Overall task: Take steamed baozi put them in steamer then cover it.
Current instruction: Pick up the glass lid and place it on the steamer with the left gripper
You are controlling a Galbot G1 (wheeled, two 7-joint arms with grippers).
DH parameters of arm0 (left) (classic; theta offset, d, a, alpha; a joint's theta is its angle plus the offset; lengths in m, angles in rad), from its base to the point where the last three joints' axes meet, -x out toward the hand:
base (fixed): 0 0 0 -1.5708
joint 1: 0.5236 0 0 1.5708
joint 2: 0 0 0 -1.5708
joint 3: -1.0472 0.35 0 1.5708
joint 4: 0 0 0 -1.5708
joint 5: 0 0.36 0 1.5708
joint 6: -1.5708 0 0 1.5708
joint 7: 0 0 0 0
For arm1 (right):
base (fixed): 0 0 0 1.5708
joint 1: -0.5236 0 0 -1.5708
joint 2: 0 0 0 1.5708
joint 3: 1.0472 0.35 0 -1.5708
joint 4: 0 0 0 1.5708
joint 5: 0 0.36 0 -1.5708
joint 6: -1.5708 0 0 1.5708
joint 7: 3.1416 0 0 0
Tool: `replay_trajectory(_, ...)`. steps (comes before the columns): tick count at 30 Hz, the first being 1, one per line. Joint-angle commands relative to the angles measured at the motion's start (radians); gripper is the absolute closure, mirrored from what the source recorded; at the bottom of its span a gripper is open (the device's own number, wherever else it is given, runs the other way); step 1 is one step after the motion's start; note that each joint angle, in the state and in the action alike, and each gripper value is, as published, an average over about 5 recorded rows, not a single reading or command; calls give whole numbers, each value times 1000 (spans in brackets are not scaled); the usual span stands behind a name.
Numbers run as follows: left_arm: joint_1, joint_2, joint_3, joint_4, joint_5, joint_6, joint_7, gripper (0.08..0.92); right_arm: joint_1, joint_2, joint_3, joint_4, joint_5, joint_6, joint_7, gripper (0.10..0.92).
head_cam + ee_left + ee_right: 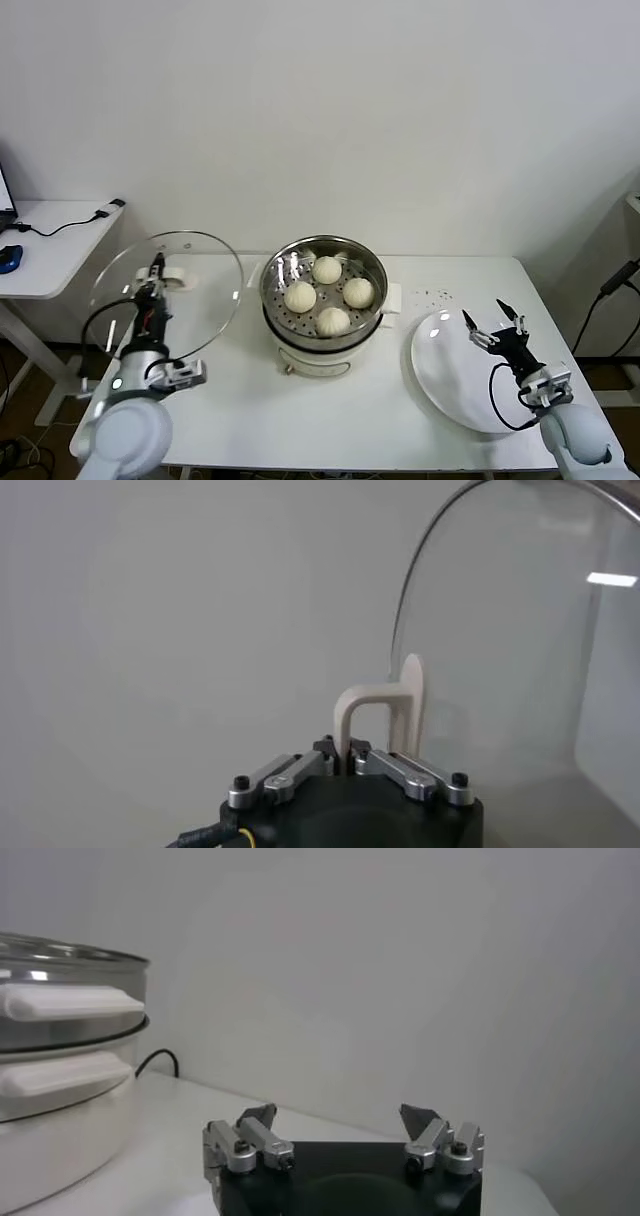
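Observation:
Several cream-white baozi [327,269] lie in the shiny steel steamer [369,302] on its white pot base at the table's middle. My left gripper [157,266] is shut on the white handle [383,712] of the glass cover [215,290] and holds it tilted up on edge above the table's left end, left of the steamer. The cover's pane [520,640] fills the right part of the left wrist view. My right gripper [494,322] is open and empty above the white plate [445,375] at the right. The steamer [60,1063] shows at the edge of the right wrist view.
A small white side table [50,240] with a cable and a blue object stands at the far left. Small dark specks [437,294] lie on the table behind the plate. A wall rises just behind the table.

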Motion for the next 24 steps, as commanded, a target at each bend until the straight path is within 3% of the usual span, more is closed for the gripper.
replay_trajectory(1,-331,-97,409,-11,204,227,331,852,35,4,-17,-27,-17,2,11,203)
replay_trajectory(8,-392,-324,500,120,313,224,338,852,21,1,-1,-26,-19,5,12,203)
replay_trajectory(13,-388,-440,517,201,367,209,325,852,9,5,15,-27,-21,10,10,203)
replay_trajectory(24,-420,-533,539,368,402,200,256,852,6,12,26,-49,-34,24,7,203)
